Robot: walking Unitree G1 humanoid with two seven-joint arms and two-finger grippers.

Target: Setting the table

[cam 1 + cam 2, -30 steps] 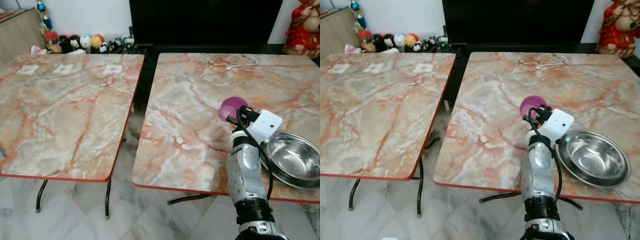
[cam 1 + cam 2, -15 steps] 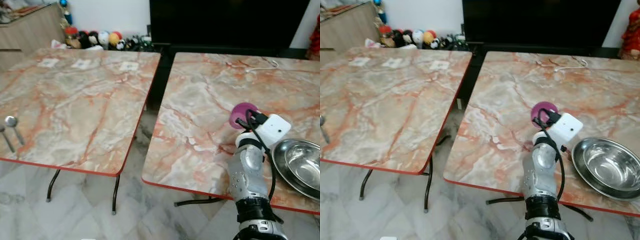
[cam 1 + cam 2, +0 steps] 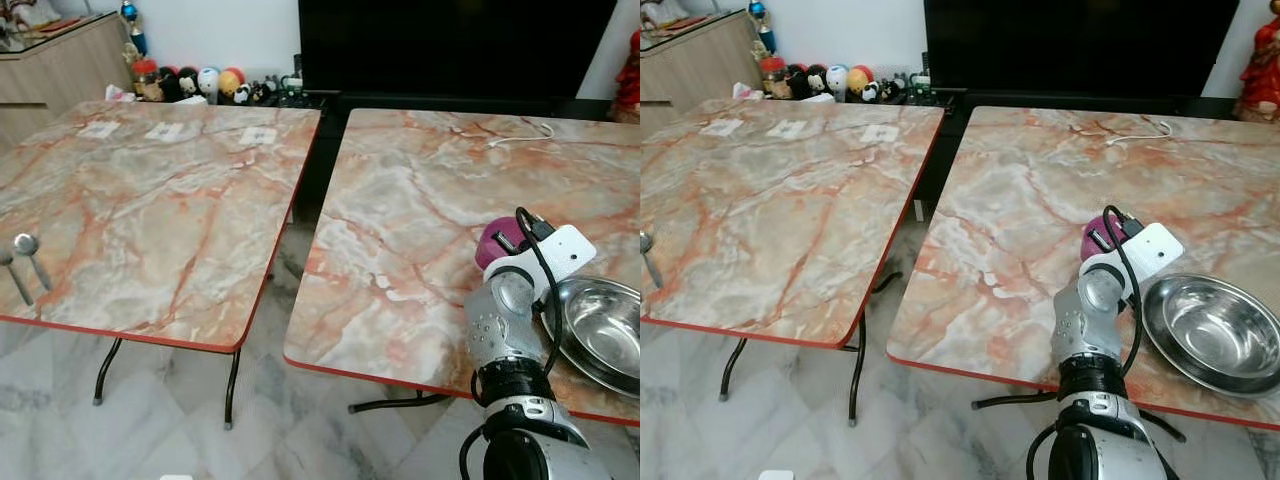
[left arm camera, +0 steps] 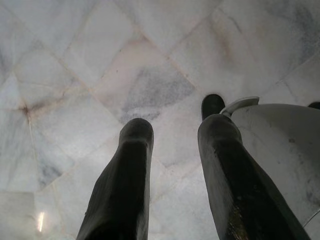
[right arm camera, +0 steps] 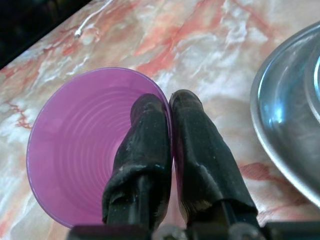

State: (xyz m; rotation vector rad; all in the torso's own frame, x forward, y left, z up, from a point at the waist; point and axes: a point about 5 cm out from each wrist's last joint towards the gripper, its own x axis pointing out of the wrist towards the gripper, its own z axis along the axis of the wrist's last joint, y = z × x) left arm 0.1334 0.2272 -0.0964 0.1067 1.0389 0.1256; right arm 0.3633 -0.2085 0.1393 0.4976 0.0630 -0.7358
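Left eye view: white marble floor [image 3: 180, 430], two marble-pattern tables side by side with a dark gap between. Black TV unit [image 3: 450, 45] at 12 o'clock, row of small figurines [image 3: 200, 82] at 11 o'clock against the wall, wooden cabinet [image 3: 60, 60] at far 10 o'clock. On the left table [image 3: 150, 210], two spoons [image 3: 22, 262] at 9 o'clock by the edge, three white paper slips [image 3: 170, 130] toward the far side. On the right table [image 3: 420, 210], steel bowl [image 3: 600, 335] on its plate at 4 o'clock, white cable [image 3: 520, 138] far back. Right gripper [image 3: 500, 245] raised over the right table, clamped on the purple cup [image 3: 492, 243], just beside the bowl.

Right eye view: same layout; red statue [image 3: 1260, 60] at 1 o'clock.

Left wrist view: left gripper [image 4: 172, 150] hanging over floor tiles, fingers parted and holding nothing; pale curved shape alongside, possibly the robot's own body.

Right wrist view: one finger inside the cup, one outside, pinching the rim; cup over the tabletop, apparently lifted, though contact hard to judge.

Progress, as judged: bowl and plate placed, spoons not yet beside them, cup not yet set down. Roughly midway.
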